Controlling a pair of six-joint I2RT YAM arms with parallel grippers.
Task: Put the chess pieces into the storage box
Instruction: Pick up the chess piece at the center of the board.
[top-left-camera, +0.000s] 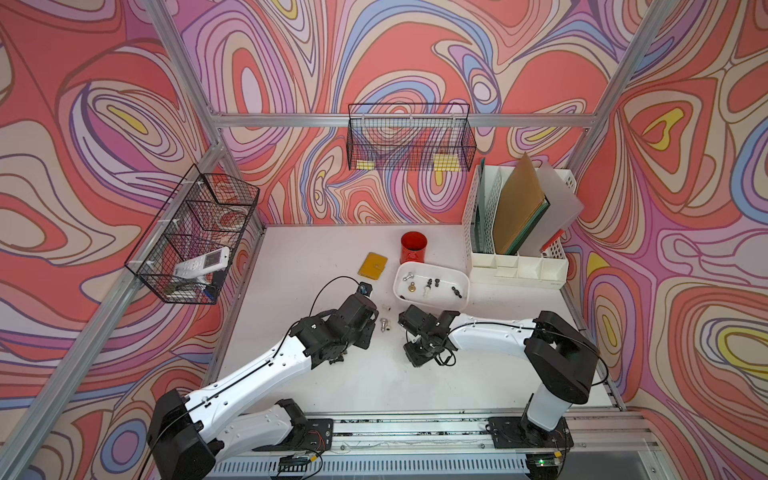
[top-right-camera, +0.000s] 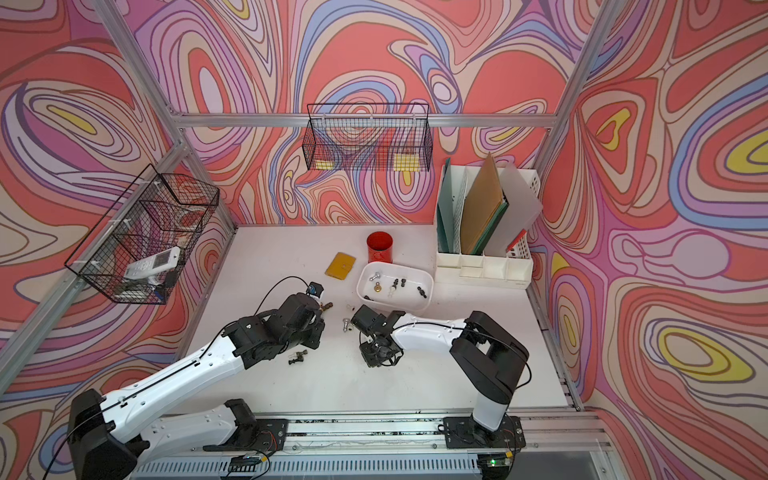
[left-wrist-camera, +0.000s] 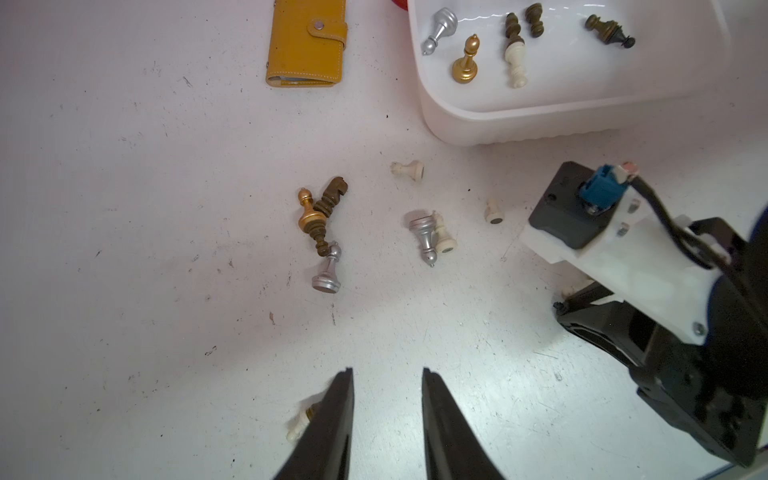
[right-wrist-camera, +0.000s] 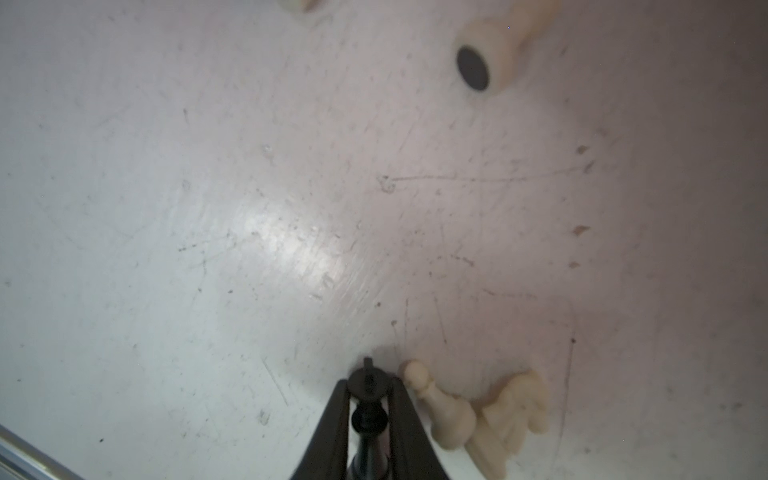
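Note:
The white storage box stands right of the table's middle and holds several chess pieces: silver, gold, white and dark ones. More chess pieces lie loose on the table: a gold one against a brown knight, two silver ones and small white ones. My left gripper hovers open over bare table, with a white piece just outside one finger. My right gripper, low at the table, is shut on a black chess piece. A white pawn and a white knight lie right beside it.
A red cup stands behind the box and a yellow wallet lies to its left. A tall white file organiser fills the back right corner. Wire baskets hang on the left wall and the back wall.

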